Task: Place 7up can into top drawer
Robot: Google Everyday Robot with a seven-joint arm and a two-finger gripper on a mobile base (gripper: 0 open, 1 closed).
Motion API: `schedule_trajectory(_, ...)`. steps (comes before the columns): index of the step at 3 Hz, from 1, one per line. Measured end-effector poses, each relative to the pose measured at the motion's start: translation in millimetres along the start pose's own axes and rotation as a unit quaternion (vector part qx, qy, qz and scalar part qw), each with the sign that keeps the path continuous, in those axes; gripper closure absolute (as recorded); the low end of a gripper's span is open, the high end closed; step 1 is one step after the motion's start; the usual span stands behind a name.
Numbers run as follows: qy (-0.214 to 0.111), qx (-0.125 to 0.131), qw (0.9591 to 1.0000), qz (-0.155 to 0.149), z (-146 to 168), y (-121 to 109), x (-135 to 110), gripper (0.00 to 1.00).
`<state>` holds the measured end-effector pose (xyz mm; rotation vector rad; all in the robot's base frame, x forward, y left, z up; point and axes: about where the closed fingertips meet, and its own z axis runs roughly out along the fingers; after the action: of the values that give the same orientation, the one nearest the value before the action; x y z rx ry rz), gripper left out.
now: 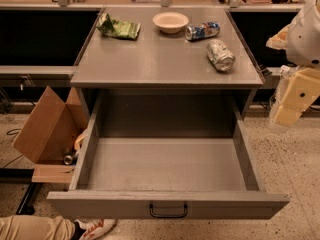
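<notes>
The 7up can (220,55), silver and dented, lies on its side on the grey cabinet top (150,59), at the right side. The top drawer (170,166) is pulled wide open below, and its grey inside holds nothing. A dark wire handle (168,210) sits at the centre of its front panel. My gripper (292,101) hangs at the right edge of the view, off the cabinet's right side, in line with the drawer's back. It is higher than the can, to its right, and apart from it.
A blue, red and white can (202,31), a cream bowl (170,22) and a green snack bag (118,28) lie at the back of the top. A tilted cardboard box (47,129) stands left of the drawer. A person's shoe (95,228) is at the bottom left.
</notes>
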<state>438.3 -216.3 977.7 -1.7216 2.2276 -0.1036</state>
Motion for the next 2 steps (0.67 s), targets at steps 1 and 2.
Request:
schedule_trajectory(1,0.0,0.0,1.0,0.0,0.0,0.0,0.0,0.0)
schedule_trajectory(2,-0.013,0.006,0.9998,0.012,6.4,-22.9,1.2,0.0)
